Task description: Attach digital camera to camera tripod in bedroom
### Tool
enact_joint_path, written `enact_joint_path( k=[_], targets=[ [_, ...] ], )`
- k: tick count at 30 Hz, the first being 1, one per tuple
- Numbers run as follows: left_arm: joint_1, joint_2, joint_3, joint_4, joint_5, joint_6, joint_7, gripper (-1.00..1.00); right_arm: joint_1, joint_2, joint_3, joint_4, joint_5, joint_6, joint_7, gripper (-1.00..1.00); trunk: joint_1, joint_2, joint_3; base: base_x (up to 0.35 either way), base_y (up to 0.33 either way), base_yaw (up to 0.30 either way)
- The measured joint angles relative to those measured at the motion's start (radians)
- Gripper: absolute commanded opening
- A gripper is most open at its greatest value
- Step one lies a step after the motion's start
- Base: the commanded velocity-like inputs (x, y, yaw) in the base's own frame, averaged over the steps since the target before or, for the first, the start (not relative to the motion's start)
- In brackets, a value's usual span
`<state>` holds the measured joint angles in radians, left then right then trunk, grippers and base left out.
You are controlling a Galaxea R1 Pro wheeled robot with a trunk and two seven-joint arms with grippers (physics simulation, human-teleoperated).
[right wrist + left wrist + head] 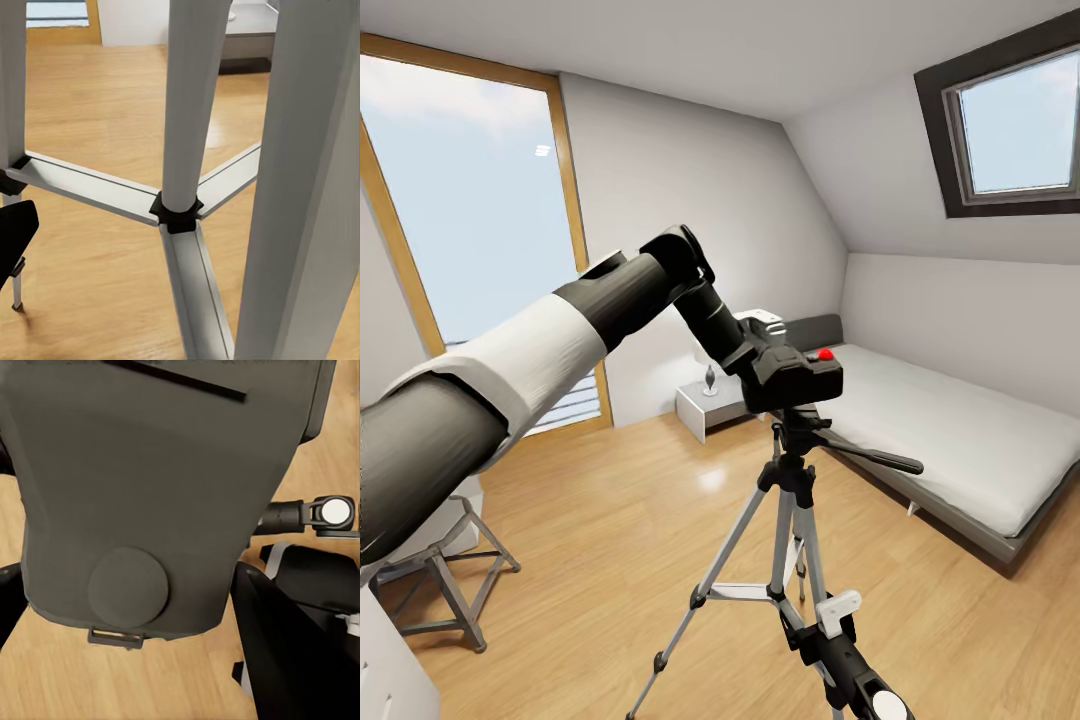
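Bedroom floor of light wood (610, 520) carries the camera tripod (785, 560) beside the grey bed (960, 440). Left tool (765, 365) clamps the digital camera (805, 378) atop the tripod's head. Right tool (840, 625) sits near the legs; I cannot tell its state.

The wood floor (610, 520) carries the camera tripod (785, 560), bed (950, 440) and nightstand (710, 405).

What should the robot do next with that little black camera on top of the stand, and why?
Probably ease the digital camera straight down a touch. It sits right over the camera tripod head, held by the left claw, yet whether it has seated cannot be told.
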<state>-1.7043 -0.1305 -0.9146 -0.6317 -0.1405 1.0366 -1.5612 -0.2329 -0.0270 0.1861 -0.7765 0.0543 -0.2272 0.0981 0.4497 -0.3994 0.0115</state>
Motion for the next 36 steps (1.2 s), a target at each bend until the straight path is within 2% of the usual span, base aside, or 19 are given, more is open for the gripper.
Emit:
enact_joint_path(
  k=[20, 29, 36],
  targets=[
    [0.0, -0.006, 0.0, -0.003, -0.001, 0.0, 0.0, -1.0, 0.0, 0.0, 0.0, 0.0, 0.0, 0.0, -0.001, 1.0, 0.0, 0.0, 0.0, 0.002, 0.0, 0.0],
    [0.0, -0.006, 0.0, -0.003, -0.001, 0.0, 0.0, -1.0, 0.0, 0.0, 0.0, 0.001, 0.0, 0.0, -0.001, 1.0, 0.0, 0.0, 0.0, 0.133, 0.051, 0.0],
    [0.0, -0.006, 0.0, -0.003, -0.001, 0.0, 0.0, -1.0, 0.0, 0.0, 0.0, 0.035, -0.001, -0.006, -0.003, 1.0, 0.0, 0.0, 0.0, 0.005, 0.002, 0.0]
  ],
)
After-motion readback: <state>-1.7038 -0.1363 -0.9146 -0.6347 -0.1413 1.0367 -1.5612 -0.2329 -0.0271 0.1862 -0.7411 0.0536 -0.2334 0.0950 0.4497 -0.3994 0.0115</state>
